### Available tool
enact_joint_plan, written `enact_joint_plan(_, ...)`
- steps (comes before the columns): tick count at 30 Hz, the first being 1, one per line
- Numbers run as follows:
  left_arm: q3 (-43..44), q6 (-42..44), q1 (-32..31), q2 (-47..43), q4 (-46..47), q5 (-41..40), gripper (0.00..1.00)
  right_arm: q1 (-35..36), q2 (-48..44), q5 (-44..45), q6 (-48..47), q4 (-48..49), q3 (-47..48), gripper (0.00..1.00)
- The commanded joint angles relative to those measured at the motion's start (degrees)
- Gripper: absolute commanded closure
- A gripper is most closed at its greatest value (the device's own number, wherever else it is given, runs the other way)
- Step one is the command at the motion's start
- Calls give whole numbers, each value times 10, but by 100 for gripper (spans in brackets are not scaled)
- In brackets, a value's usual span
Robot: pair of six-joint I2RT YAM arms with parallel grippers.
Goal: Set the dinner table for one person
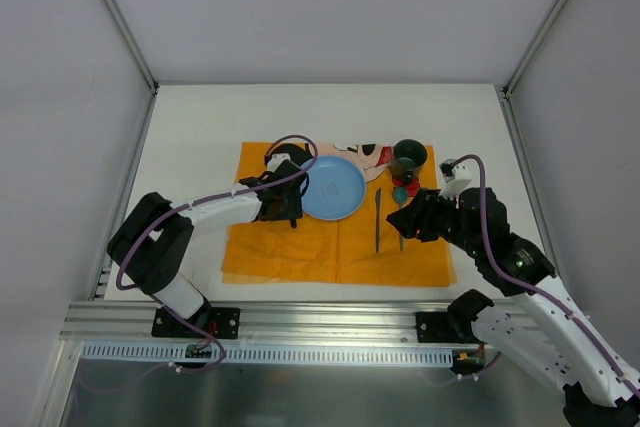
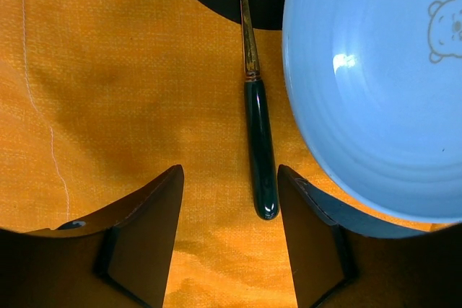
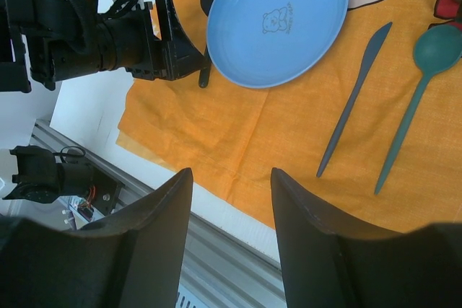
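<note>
The dinner table (image 1: 200, 127) spreads white around the orange placemat (image 1: 290, 257), which bears plate (image 3: 278, 19), knife (image 3: 354, 99), spoon (image 3: 411, 113) and cup (image 1: 408, 154) — you see the fork (image 2: 260, 149) beside the plate, between the parted jaws of the left gripper (image 2: 229, 178), the right gripper (image 3: 231, 178) agape and empty — little seemingly left.

Laboratory robot cell: a white tabletop (image 1: 200, 122) boxed in by plain grey walls (image 1: 60, 97) behind and on both sides, an aluminium rail (image 1: 320, 323) along its near edge, a left arm (image 1: 160, 242) and a right arm (image 1: 520, 267) bolted at that edge, an orange placemat (image 1: 290, 252) at its centre
</note>
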Motion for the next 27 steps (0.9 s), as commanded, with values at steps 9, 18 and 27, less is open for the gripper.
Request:
enact_joint_plan(9, 9, 7, -3, 4, -2, -20, 54, 3, 0, -2, -5, 13, 1, 50)
enact_joint_plan(18, 20, 8, -8, 24, -2, -7, 53, 4, -4, -2, -3, 16, -4, 50)
enact_joint_plan(27, 38, 8, -17, 48, -2, -8, 51, 4, -11, 5, -9, 10, -7, 50)
